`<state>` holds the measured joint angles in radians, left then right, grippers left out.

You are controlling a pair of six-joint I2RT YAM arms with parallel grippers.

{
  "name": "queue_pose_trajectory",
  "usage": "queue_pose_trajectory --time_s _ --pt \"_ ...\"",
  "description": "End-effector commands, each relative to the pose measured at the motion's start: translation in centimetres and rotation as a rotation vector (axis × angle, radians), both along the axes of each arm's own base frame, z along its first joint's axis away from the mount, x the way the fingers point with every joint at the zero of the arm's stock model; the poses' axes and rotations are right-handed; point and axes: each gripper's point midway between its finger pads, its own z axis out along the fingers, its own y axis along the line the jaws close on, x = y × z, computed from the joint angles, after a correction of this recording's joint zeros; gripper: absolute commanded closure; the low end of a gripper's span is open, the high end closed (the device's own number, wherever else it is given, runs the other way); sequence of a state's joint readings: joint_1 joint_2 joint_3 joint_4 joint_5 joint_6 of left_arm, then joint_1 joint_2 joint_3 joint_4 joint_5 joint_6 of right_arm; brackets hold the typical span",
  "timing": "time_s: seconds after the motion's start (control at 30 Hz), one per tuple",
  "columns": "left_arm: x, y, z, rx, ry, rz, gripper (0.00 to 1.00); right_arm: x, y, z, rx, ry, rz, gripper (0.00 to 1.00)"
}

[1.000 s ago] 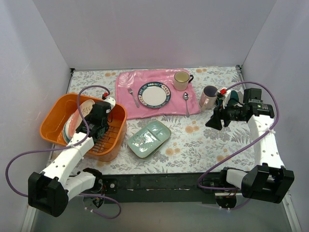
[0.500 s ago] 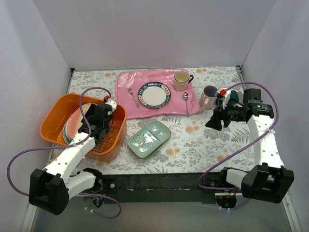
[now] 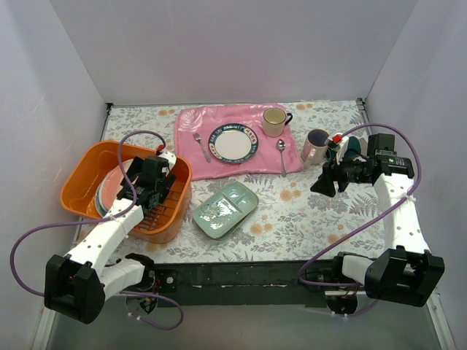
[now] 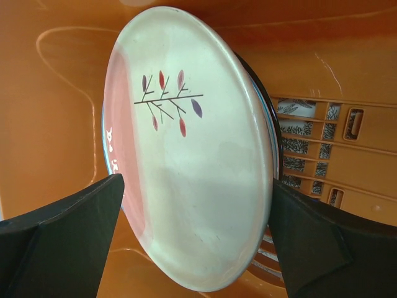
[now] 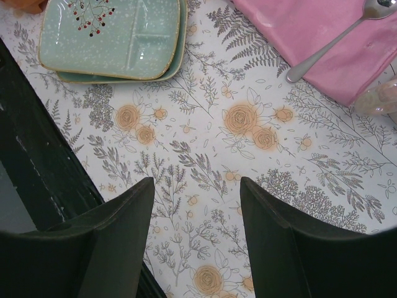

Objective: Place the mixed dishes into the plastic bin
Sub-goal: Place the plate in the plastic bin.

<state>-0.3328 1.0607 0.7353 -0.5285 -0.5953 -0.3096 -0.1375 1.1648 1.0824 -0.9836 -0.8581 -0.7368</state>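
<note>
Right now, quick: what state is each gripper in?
Left gripper: open, not gripping; a sprig-painted plate leans in the orange bin ahead.
Right gripper: open, empty, over the floral tabletop.

Both arms rise from chunky black base blocks at the counter's (image 3: 306, 219) near edge. The left arm (image 3: 102, 237) and right arm (image 3: 400, 211) wear smooth white shells between black joint housings. A thin purple cable (image 3: 414, 149) runs along each arm. A small red cap (image 3: 337, 138) sits by each wrist, far from the counter's near edge. The left pincer (image 4: 195, 242) and right pincer (image 5: 198, 236) have matte black, wedge-shaped fingers.
</note>
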Motion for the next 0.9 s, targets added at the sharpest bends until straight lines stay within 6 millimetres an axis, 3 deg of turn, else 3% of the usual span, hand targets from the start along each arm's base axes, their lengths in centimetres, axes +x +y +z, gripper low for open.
queue_pose_trajectory --time_s 0.0,0.43,0.87 --pt "0.5 -1.0 1.0 -0.072 -0.025 -0.003 0.06 0.3 -0.1 0.2 0.0 -0.035 0.007 0.35" --pt "-0.1 -2.0 2.0 -0.151 0.003 0.0 0.02 0.2 0.0 0.3 0.002 -0.039 0.017 0.35" --pt "0.1 -4.2 5.4 -0.33 -0.063 -0.002 0.02 -1.0 0.5 1.0 0.007 -0.08 0.092 0.35"
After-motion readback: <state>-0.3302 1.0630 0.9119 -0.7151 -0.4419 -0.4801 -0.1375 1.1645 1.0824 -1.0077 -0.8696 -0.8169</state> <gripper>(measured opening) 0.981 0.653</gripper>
